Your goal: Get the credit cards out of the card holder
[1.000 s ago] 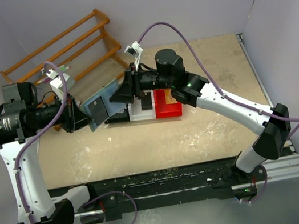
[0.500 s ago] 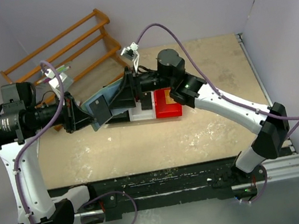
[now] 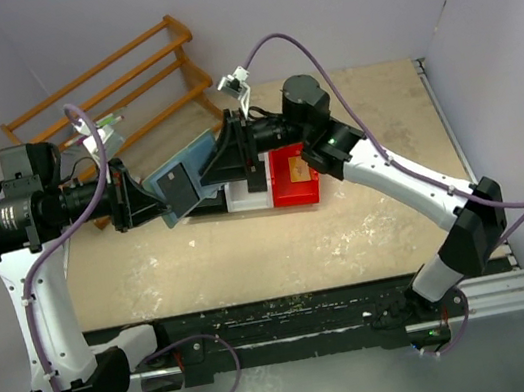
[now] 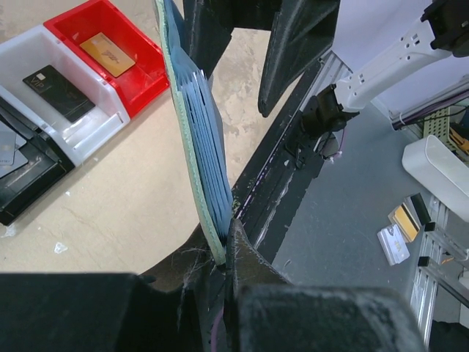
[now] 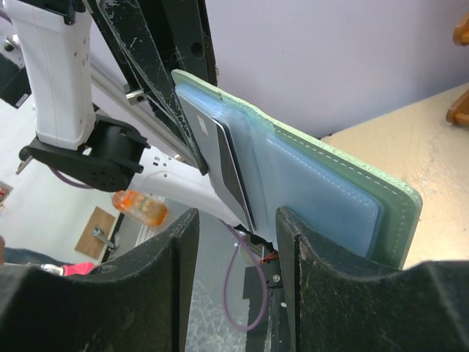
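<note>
The right arm's wrist had swung up and back toward the far wall. This tipped the right gripper (image 3: 223, 160) more steeply onto the small, flat, grey-green card holder with a pale blue lining (image 3: 192, 157), which now sat slightly higher than a second before. The left arm had barely shifted.

The card holder was off the table, held in the air between the two arms. The left gripper (image 4: 223, 246) had its fingers pressed together on the holder's near edge, so the holder stood on edge with its pockets facing the right arm.

In the right wrist view, a thin flat grey-and-black card (image 5: 223, 165) stuck out of a pocket. The right gripper's (image 5: 236, 220) fingers were spread to either side of the card's free end and were not visibly touching it.

The move therefore looked like lining up for a pull, with the pinch not yet made. Three cards were already out:
- an orange-gold card (image 4: 108, 53) in the red plastic bin (image 4: 143, 44)
- a black card (image 4: 58, 92) in the white plastic bin (image 4: 95, 136)
- a silvery grey card (image 4: 6, 147) in the black plastic bin (image 4: 29, 183)

The protruding card was probably the last, though the other pockets could not be seen fully.
</note>
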`<control>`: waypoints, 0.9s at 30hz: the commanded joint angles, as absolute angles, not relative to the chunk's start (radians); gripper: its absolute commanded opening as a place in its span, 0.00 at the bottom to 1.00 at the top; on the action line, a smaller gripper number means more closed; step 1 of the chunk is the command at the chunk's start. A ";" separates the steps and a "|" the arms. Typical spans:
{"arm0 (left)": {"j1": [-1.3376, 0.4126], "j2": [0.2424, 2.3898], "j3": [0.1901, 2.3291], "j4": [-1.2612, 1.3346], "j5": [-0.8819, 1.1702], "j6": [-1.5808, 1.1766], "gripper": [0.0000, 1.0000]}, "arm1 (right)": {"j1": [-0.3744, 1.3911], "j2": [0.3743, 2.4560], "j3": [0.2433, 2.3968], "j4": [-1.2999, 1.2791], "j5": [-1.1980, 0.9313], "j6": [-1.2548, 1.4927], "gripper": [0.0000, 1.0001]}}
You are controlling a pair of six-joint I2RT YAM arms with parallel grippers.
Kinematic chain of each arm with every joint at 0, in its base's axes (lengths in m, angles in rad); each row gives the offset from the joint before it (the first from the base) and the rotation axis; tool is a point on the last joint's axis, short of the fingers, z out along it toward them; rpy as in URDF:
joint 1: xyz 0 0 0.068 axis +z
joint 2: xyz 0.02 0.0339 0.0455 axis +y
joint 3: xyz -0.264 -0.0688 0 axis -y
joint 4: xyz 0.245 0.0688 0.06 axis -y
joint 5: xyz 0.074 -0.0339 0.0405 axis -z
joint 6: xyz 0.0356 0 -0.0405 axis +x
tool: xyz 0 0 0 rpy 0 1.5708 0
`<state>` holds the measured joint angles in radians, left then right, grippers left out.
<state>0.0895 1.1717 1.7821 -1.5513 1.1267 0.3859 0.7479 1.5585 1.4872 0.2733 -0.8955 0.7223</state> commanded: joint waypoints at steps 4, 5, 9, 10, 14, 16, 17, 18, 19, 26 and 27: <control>0.086 1.155 1.838 -1.546 1.254 0.392 0.00 | 0.720 1.601 1.559 0.354 -1.060 0.735 0.49; 0.086 1.154 1.840 -1.546 1.256 0.390 0.00 | 0.720 1.603 1.558 0.362 -1.061 0.742 0.49; 0.084 1.149 1.833 -1.546 1.264 0.392 0.00 | 0.720 1.603 1.540 0.405 -1.031 0.786 0.49; 0.084 1.147 1.828 -1.546 1.266 0.393 0.00 | 0.721 1.603 1.537 0.408 -1.021 0.788 0.49; 0.084 1.147 1.816 -1.546 1.293 0.390 0.00 | 0.722 1.604 1.510 0.463 -1.011 0.829 0.47; 0.084 1.143 1.808 -1.546 1.307 0.390 0.00 | 0.721 1.607 1.510 0.475 -1.008 0.836 0.47; 0.084 1.144 1.805 -1.546 1.310 0.390 0.00 | 0.723 1.609 1.513 0.480 -1.004 0.839 0.46; 0.084 1.145 1.803 -1.546 1.310 0.392 0.00 | 0.725 1.612 1.519 0.482 -1.001 0.840 0.46; 0.084 1.146 1.800 -1.546 1.311 0.391 0.00 | 0.728 1.617 1.525 0.482 -1.000 0.841 0.45; 0.084 1.155 1.783 -1.546 1.324 0.388 0.00 | 0.758 1.641 1.556 0.488 -0.993 0.840 0.44; 0.084 1.155 1.780 -1.546 1.323 0.387 0.00 | 0.762 1.645 1.559 0.489 -0.991 0.841 0.44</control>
